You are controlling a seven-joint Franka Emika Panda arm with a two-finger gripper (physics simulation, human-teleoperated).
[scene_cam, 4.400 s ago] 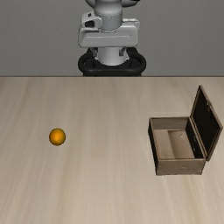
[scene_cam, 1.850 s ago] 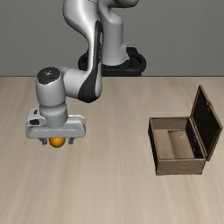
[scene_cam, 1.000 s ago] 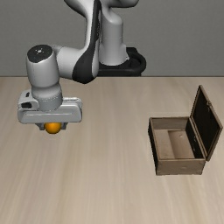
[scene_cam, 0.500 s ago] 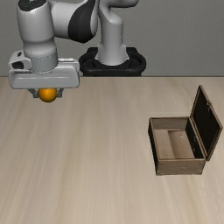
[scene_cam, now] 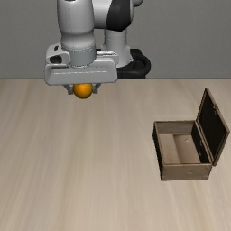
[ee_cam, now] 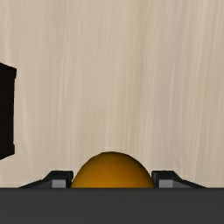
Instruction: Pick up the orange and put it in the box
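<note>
One orange (scene_cam: 82,90) hung clear of the bench (scene_cam: 99,194), gripped by the pincer (scene_cam: 82,87) at the arm's end; in the wrist view the orange (ee_cam: 109,171) sat squarely between the fingertips (ee_cam: 59,178), its flanks meeting both of them, so the pincer (ee_cam: 112,178) was closed on it and bore its weight. The box (scene_cam: 180,170) stood on the bench well apart from the orange, toward the exterior view's right; its lid (scene_cam: 213,126) was tipped back and nearly upright, and its inside looked bare; in the wrist view a dark edge of the box (ee_cam: 7,109) showed off to one side of the hand.

By my reading the pick was done and the carry was in hand; the placing was not yet made. The next move called for a sideways pass toward the box, high enough to clear its near wall and lid; then centring over the cavity, lowering, and parting the fingers low, since a round orange could bounce or roll out.
</note>
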